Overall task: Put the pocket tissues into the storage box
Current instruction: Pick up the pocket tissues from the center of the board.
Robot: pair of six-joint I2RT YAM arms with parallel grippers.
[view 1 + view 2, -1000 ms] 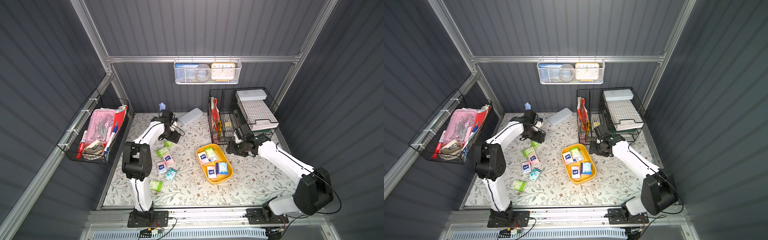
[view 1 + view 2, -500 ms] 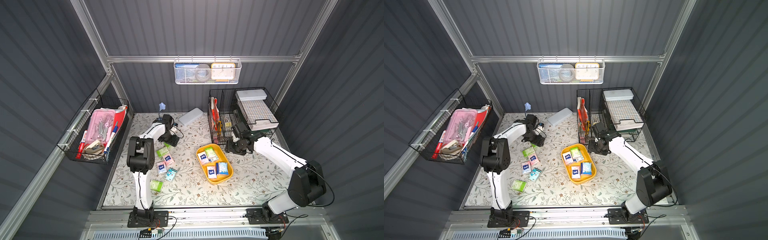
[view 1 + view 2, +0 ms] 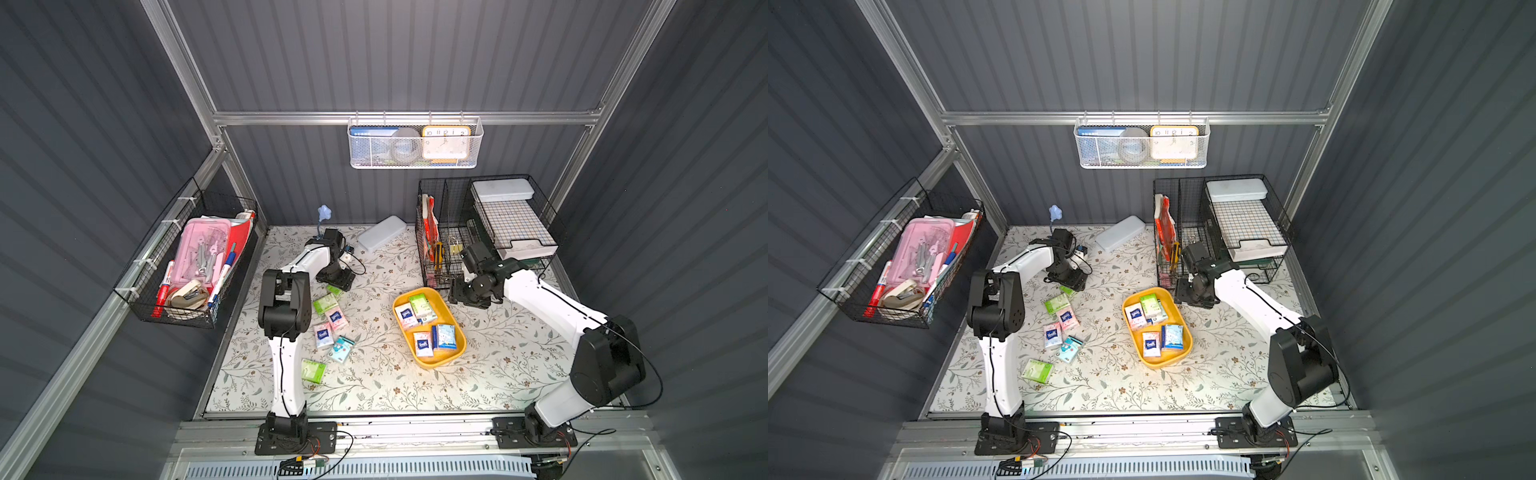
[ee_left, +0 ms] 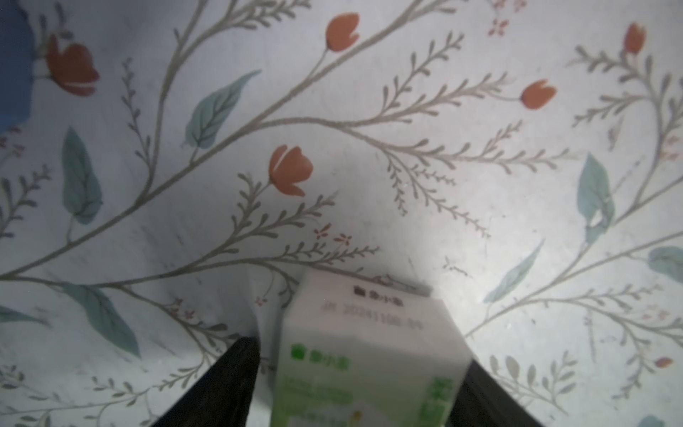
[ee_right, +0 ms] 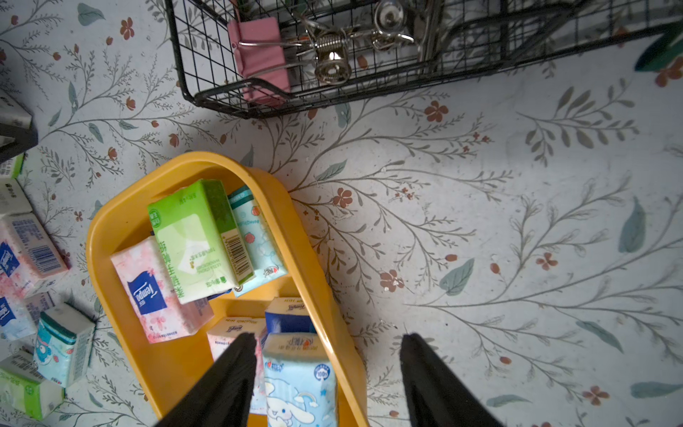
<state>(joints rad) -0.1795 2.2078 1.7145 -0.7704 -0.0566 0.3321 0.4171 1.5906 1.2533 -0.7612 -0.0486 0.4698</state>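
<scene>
A floral-printed cloth covered the table inside dark ribbed walls. The yellow storage box lay on it at a slant, on the right arm's side. Several pocket tissues were already inside it; a green one rested over a pink one and a teal one at the far end, and pale blue and dark blue ones sat at the near end. The loose packets, pink, green and teal, lay scattered on the cloth beside the left arm, well apart from the box. The left gripper pointed down at the far end of that scatter. In its wrist view a green-and-white packet stood between the jaws of the left gripper; one finger lay against its side and a thin pale strip showed by the other, so I could not tell whether it was clamped. The right gripper hung just beside the box's far corner, near the foot of the black wire basket, where a pink binder clip sat. Its jaws were spread with nothing caught between them; in its wrist view the box's rim ran beneath them.
</scene>
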